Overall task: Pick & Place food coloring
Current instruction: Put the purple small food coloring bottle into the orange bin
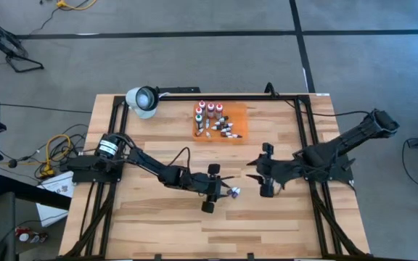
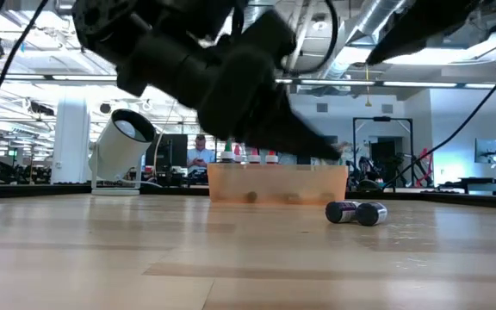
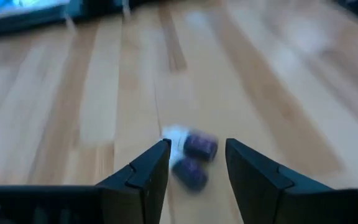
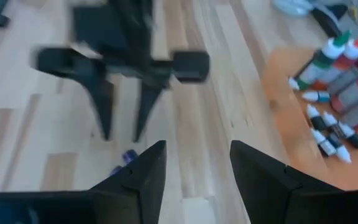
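Two tiny dark-purple food coloring droppers [image 3: 194, 158] lie on their sides on the bare wood, side by side [image 2: 356, 212], at mid table [image 1: 232, 192]. My left gripper [image 3: 197, 146] stands open above and just short of them, lined up with them, low over the table [image 1: 225, 188]. Several more food coloring bottles [image 1: 215, 119], red, green and white-capped, stand and lie in the orange bin [image 1: 236, 110] at the far middle. My right gripper [image 1: 257, 176] hangs open above the wood to the right of the droppers, empty [image 4: 197, 146].
A white lamp-like device [image 1: 142, 99] stands at the far left of the table, with a dark bar [image 1: 267, 95] running along the far edge. Bare wood lies toward the near edge. In the low view, people and desks show in the room behind.
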